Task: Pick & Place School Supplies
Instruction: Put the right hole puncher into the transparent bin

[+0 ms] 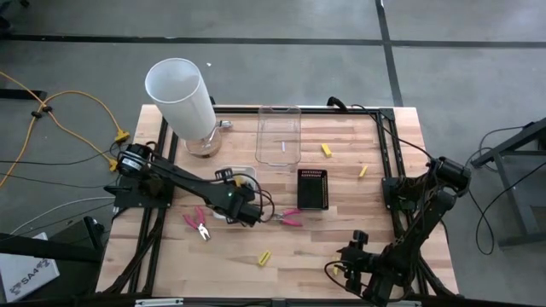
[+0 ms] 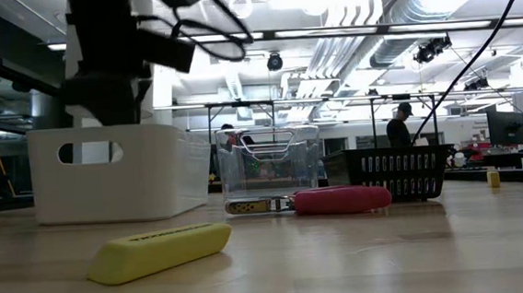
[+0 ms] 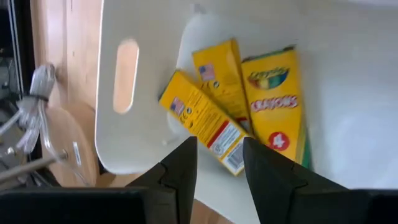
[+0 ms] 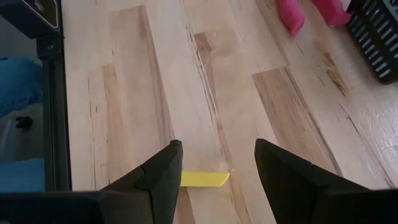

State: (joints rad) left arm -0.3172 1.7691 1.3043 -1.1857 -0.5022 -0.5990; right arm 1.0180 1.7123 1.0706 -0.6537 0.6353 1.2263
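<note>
Hovering over the white tray (image 3: 143,37) with the left tool (image 3: 219,155) slightly parted, gripping nothing. Lying inside that tray: three crayon packs (image 3: 273,99). Flanking the tray on the bare worktop (image 1: 324,256): two pink pliers (image 1: 199,223). Scattered well apart from the tray: four yellow sticks (image 1: 264,257). Waiting far from the tray, at the worktop's near edge: right tool (image 4: 217,165), half open, holding nothing.

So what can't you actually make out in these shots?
- High view: the white tray is mostly hidden under the left gripper, so the crayon packs barely show there.
- Low view: the pink pliers hide part of the clear tray.
- Right wrist view: the right gripper covers one end of the yellow stick.
</note>
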